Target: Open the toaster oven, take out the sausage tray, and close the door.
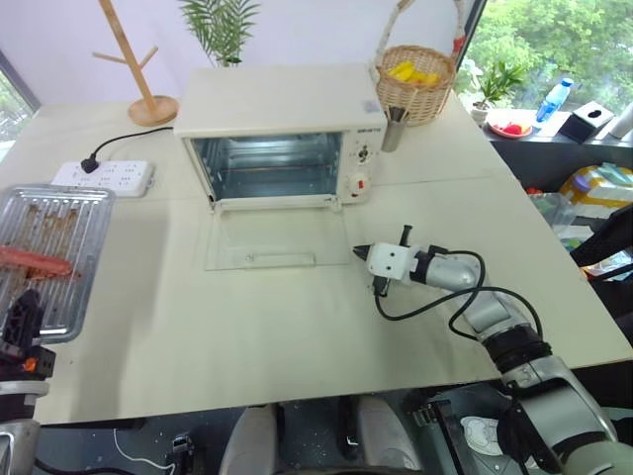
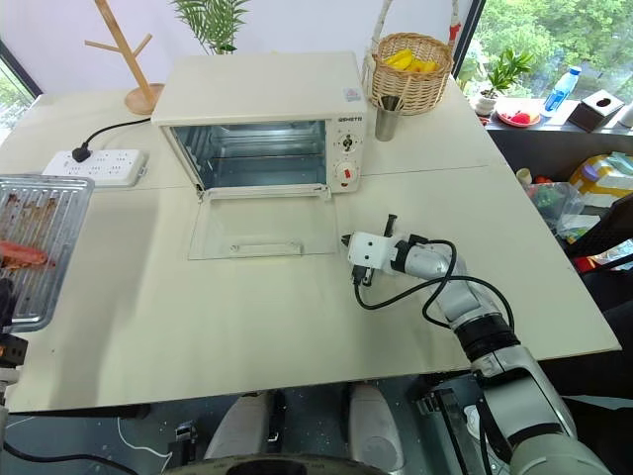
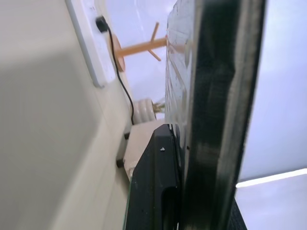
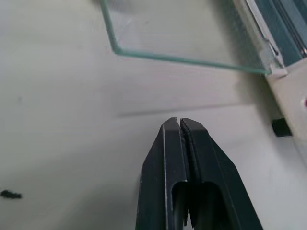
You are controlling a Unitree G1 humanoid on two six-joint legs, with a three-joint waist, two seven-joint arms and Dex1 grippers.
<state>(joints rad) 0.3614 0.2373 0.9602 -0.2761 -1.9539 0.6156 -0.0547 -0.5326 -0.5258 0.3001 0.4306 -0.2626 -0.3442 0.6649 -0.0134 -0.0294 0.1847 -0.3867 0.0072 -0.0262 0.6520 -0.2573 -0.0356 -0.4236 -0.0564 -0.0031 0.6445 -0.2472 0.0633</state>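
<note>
Table (image 1: 297,336) bare beside door (image 1: 262,242).

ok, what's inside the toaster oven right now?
The toaster oven looks bare inside: only metal walls and side rails show past the open door. The sausage tray is held up by the left gripper over the table's left edge.

The right gripper (image 1: 358,253) is showing 2 black fingers (image 4: 170,163) on a white boxy housing, with a silver-grey rounded forearm behind. A black cable is looping from housing to forearm. The left gripper (image 1: 22,315) is wearing black.
</note>
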